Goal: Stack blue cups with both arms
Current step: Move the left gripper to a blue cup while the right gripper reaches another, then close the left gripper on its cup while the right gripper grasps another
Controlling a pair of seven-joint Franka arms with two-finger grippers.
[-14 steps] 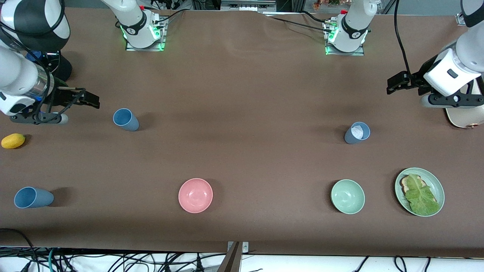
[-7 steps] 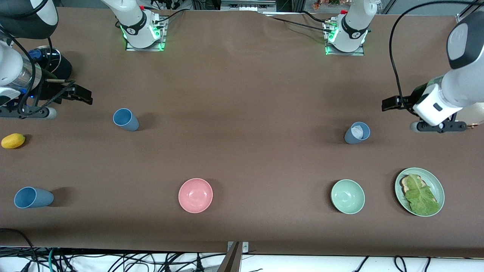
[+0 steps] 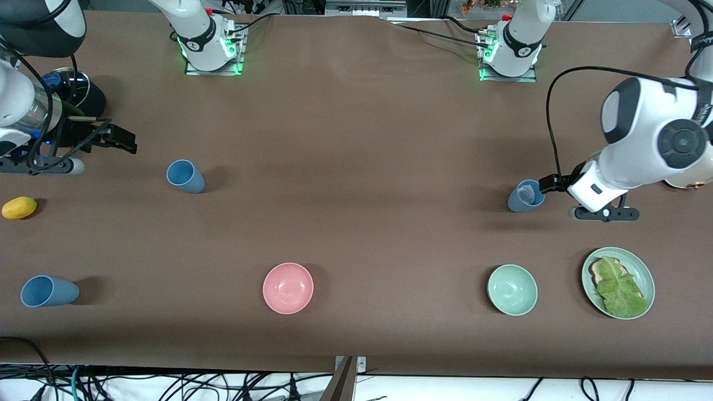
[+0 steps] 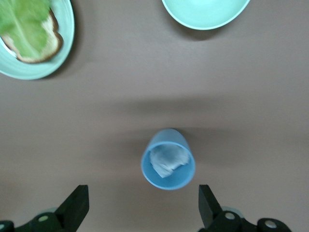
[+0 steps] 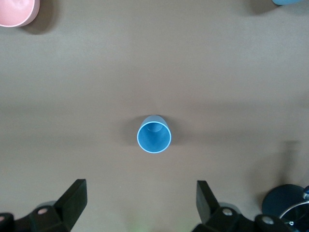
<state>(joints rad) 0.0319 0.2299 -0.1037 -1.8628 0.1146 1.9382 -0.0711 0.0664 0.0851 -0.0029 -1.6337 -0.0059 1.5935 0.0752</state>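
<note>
Three blue cups stand on the brown table. One cup (image 3: pixel 185 176) is toward the right arm's end and shows empty in the right wrist view (image 5: pixel 154 134). A second cup (image 3: pixel 49 291) stands near the front edge at that end. The third cup (image 3: pixel 525 196) holds a white crumpled scrap and also shows in the left wrist view (image 4: pixel 168 158). My left gripper (image 3: pixel 548 182) is open and hangs well above this cup, fingers wide apart in its wrist view (image 4: pixel 141 210). My right gripper (image 3: pixel 120 139) is open and empty, over the table short of the first cup (image 5: pixel 140 203).
A pink bowl (image 3: pixel 288 288), a green bowl (image 3: pixel 512 289) and a green plate (image 3: pixel 640 267) with bread and lettuce stand along the front. A lemon (image 3: pixel 19 207) and a black pot (image 3: pixel 83 94) are at the right arm's end.
The left arm has swung down and inward, bringing its gripper closer to the cup with the scrap, still well above it. The right gripper drew back a little toward the pot, then stayed still.
</note>
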